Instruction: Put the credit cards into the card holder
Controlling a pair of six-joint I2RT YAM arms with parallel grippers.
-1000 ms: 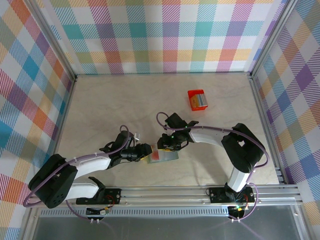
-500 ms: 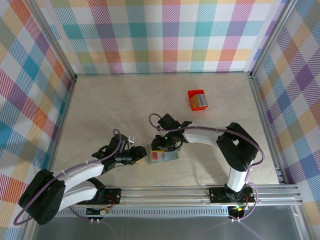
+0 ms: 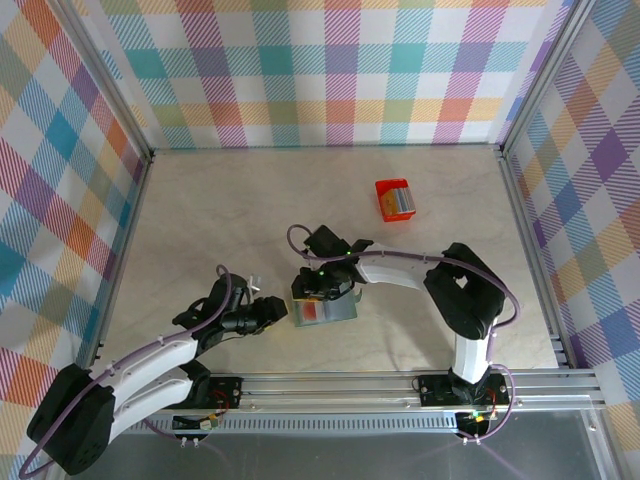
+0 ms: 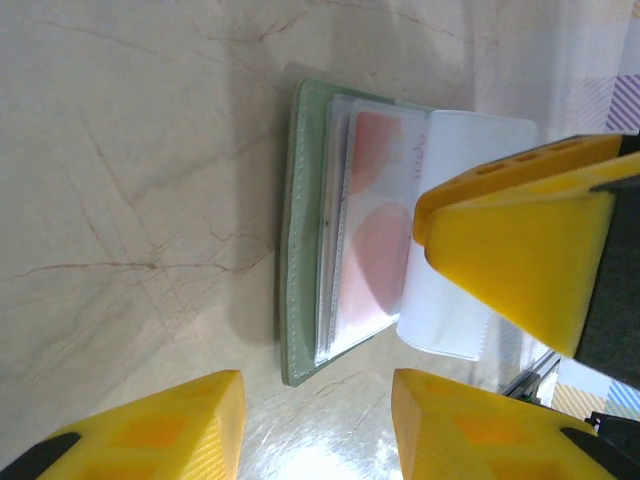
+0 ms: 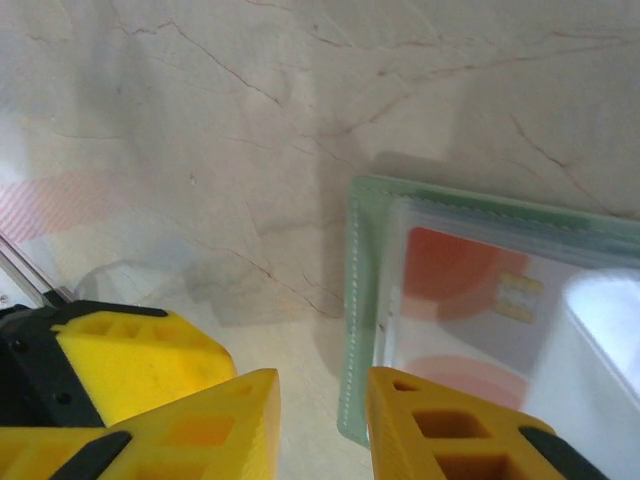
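Note:
The card holder (image 3: 323, 309) lies open on the table, grey-green with clear sleeves (image 4: 345, 270). A credit card with red marks (image 5: 470, 290) sits inside a sleeve. My left gripper (image 3: 279, 313) is just left of the holder, open, with bare table between its fingers (image 4: 316, 432). My right gripper (image 3: 318, 291) hangs over the holder's far left part, its jaws a little apart (image 5: 322, 420). One of its fingers (image 5: 455, 430) is over the holder's corner and the other is over the table. The holder's stitched edge (image 5: 360, 300) runs up from the gap.
A small red box (image 3: 394, 199) with something grey in it stands at the back right of the marble table (image 3: 200, 220). Checked walls enclose three sides, and a metal rail (image 3: 400, 385) runs along the near edge.
My left arm has drawn back to the left, away from the holder. My right gripper has moved left over the holder, which has stayed in place.

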